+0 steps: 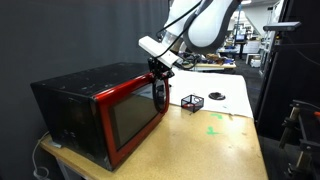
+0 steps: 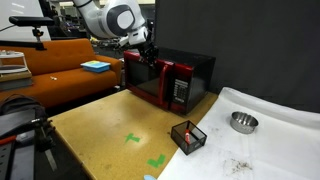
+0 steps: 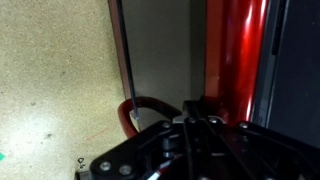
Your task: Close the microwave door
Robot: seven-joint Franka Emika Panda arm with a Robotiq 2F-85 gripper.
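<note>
The microwave (image 1: 70,90) is a black box with a glossy red front, standing on the wooden table; it shows in both exterior views (image 2: 197,66). Its red microwave door (image 1: 130,115) with dark glass is shut (image 2: 140,78). My gripper (image 1: 160,96) hangs at the door's free upper edge, against the red handle side (image 2: 150,60). In the wrist view the red top edge (image 3: 236,50) of the microwave's front runs upright just beyond my dark fingers (image 3: 195,115), which look closed together and hold nothing.
A small black wire cube (image 1: 192,101) (image 2: 188,136) and a metal bowl (image 1: 217,96) (image 2: 242,122) sit beside the microwave near a white sheet (image 2: 275,110). Green tape marks (image 2: 133,139) lie on the table. An orange sofa (image 2: 70,60) stands behind.
</note>
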